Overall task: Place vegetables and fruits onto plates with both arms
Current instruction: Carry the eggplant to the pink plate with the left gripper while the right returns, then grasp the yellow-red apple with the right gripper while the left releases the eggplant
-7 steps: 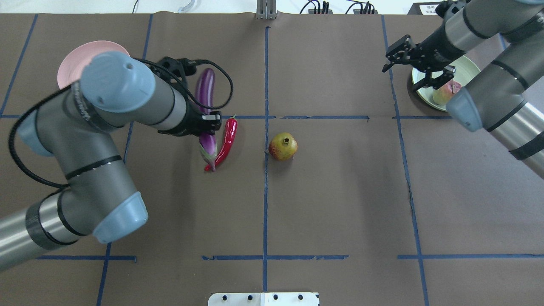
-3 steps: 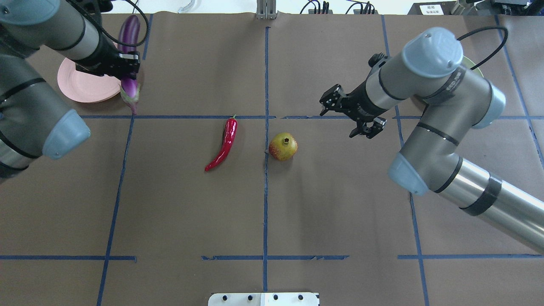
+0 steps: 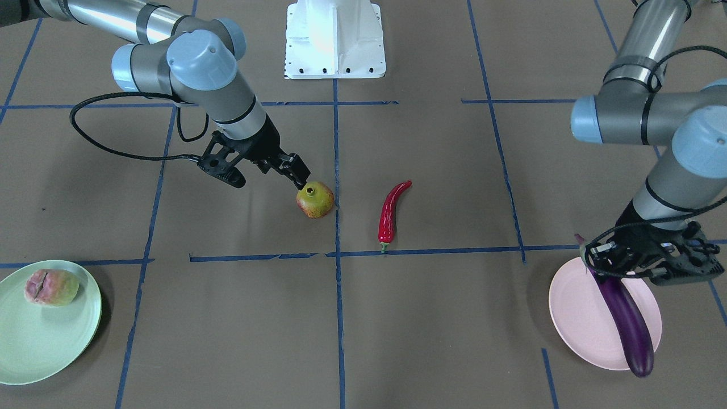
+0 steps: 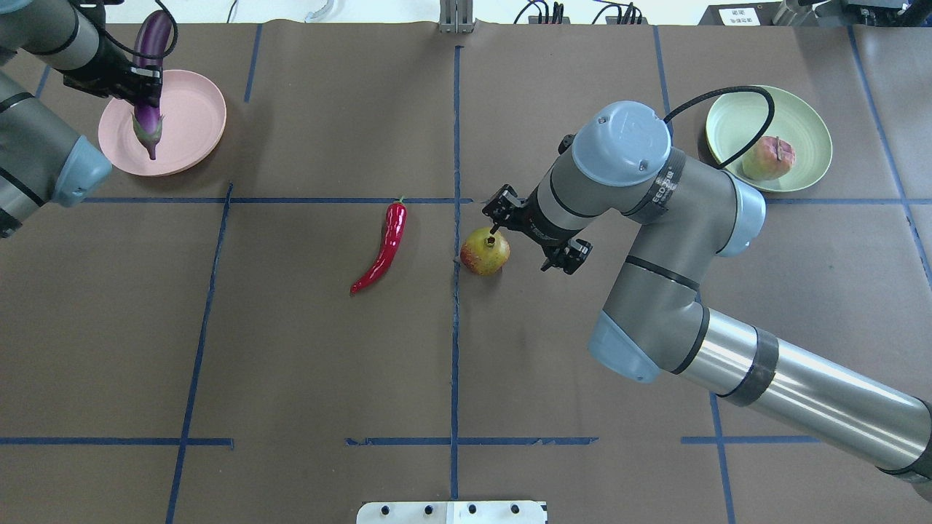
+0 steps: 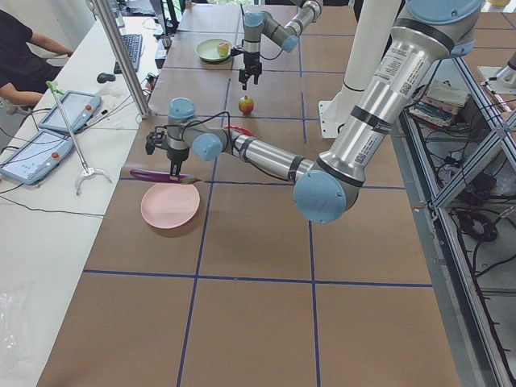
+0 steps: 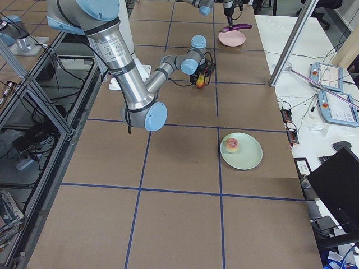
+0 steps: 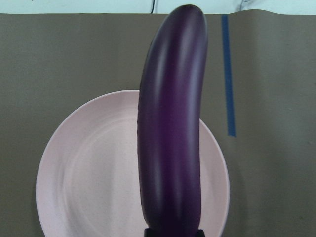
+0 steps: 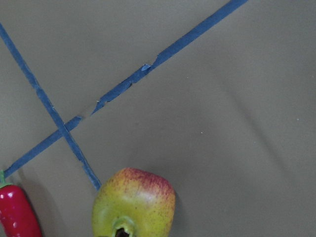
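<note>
Left claw clamped on eggplant near its stem end, over pink plate at the surface's far left corner; tip overhangs rim, so release may roll it off; right claw spread wide, empty, offset beside mid-surface pomegranate; closing here could knock it rolling.

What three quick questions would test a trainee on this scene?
1. True or false: the peach lies on the green plate.
2. What does the left tool hold? A) the peach B) the eggplant C) nothing
3. Which fruit sits on the table right by the open right tool?

Key: 1 true. 2 B. 3 the pomegranate.
</note>
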Controlling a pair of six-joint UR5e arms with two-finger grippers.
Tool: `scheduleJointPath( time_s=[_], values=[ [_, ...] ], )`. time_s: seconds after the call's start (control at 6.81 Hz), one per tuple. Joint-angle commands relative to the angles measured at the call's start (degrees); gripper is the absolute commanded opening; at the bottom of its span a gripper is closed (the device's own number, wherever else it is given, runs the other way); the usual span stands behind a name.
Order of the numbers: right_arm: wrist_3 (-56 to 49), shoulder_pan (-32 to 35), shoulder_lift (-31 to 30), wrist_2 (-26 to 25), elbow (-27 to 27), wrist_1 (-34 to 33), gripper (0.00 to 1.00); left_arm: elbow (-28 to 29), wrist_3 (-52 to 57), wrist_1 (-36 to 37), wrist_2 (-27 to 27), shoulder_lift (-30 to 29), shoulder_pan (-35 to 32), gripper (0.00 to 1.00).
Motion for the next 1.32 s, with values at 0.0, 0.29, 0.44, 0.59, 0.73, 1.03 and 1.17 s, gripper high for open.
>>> scheduleJointPath(
  time_s=[0.0,0.29,0.44,0.59,0.73,1.03,1.17],
  values=[
    [1.0,-0.4,2.8,-1.0,-3.8,-0.8,1.00,11.3,1.8,-8.6,0.1,-2.1,-0.3,0.30],
    [5.6,-0.7,5.3,-2.3,-6.7,-0.4,1.00,12.8,1.8,-9.9,0.2,-3.4,-0.3,0.97],
    [6.4,-0.7,5.8,-2.4,-6.9,-0.3,1.00,12.8,1.6,-10.5,0.2,-3.4,-0.3,1.00],
    [7.5,-0.9,6.4,-2.6,-8.2,-0.3,1.00,12.7,1.5,-10.6,0.1,-3.4,-0.5,1.00],
    [7.4,-1.5,6.6,-2.8,-9.3,-0.2,1.00,12.4,1.1,-10.6,0.0,-3.4,-0.5,1.00],
    [7.5,-2.5,8.0,-5.3,-11.6,-0.1,1.00,12.1,-1.0,-10.7,-0.2,-4.8,-0.6,1.00],
    [7.5,-3.6,8.1,-6.6,-12.4,-0.1,1.00,8.9,-2.8,-10.4,-0.3,-4.9,-0.1,1.00]
  ],
)
